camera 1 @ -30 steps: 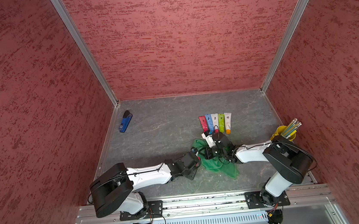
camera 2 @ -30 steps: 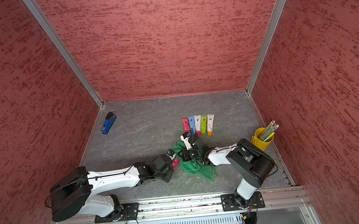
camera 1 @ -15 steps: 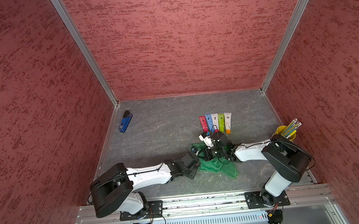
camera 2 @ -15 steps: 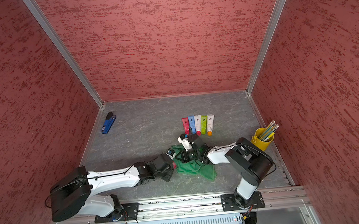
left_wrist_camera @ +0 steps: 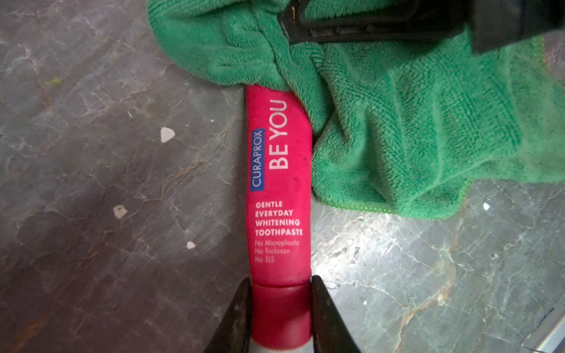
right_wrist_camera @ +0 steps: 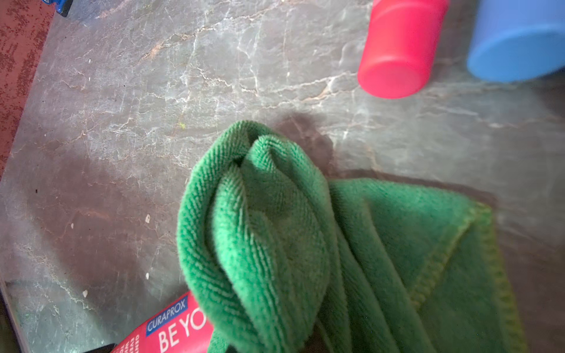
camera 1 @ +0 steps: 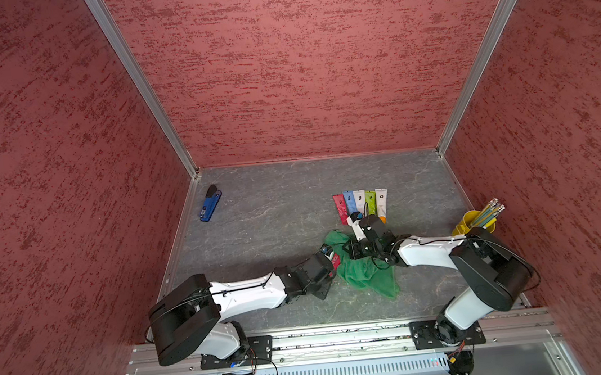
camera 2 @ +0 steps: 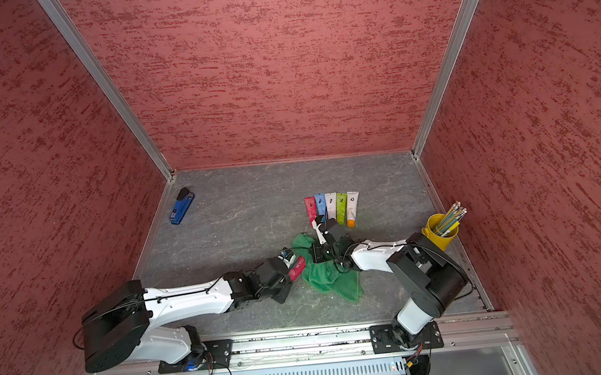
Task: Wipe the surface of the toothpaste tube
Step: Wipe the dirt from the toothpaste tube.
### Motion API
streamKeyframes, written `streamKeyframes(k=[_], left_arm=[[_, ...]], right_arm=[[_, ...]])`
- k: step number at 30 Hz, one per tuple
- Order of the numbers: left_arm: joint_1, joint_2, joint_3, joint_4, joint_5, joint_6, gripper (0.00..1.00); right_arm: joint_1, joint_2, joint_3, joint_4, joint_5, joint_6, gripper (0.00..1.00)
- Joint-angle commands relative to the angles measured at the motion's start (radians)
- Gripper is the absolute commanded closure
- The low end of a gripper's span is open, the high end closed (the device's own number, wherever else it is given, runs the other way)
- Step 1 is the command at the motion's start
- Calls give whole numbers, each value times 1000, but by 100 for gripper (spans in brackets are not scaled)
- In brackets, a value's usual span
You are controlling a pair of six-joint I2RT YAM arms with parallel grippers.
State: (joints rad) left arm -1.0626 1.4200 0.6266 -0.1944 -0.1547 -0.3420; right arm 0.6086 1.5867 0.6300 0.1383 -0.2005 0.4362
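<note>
k: shifted a touch toward the far side vs a sec ago: right gripper, w/ the bunch of green cloth tugged along. left gripper approx same spot.
m: grip on the right?
k: pinched fully shut on a fold of the cloth. fingertips hidden under the fabric in the right wrist view.
m: left grip?
k: closed partway, clamped on the cap end of the toothpaste tube, one finger on each side of the cap.
m: tube location?
k: mid table, slightly right of centre, nearer than the row of five tubes. stretched out from the left gripper toward the right. pink-red, "curaprox be you" print up. crimped end tucked under the left edge of the cloth, touching it. flat on the table or just off it: can't tell.
m: cloth?
k: crumpled, spread from beside the tube toward the near right, mostly lying on the table, raised fold in the right gripper.
m: rest?
k: blue stapler far left, well apart. yellow cup w/ pencils at the right edge.
</note>
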Motion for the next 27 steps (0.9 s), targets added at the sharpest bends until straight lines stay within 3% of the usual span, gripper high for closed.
streamKeyframes(k=[1, 7, 15, 21, 27], left_arm=[[-4, -5, 8, 12, 3, 15, 100], [-2, 0, 2, 19, -2, 12, 100], [3, 13, 12, 23, 1, 21, 100], [4, -3, 4, 24, -3, 22, 100], [4, -24, -10, 22, 0, 14, 100]], right_arm=[[15, 9, -25, -58, -50, -28, 100], [94, 49, -100, 24, -277, 3, 100], [240, 92, -104, 95, -440, 56, 100], [231, 102, -94, 39, -379, 31, 100], [58, 83, -101, -34, -165, 5, 100]])
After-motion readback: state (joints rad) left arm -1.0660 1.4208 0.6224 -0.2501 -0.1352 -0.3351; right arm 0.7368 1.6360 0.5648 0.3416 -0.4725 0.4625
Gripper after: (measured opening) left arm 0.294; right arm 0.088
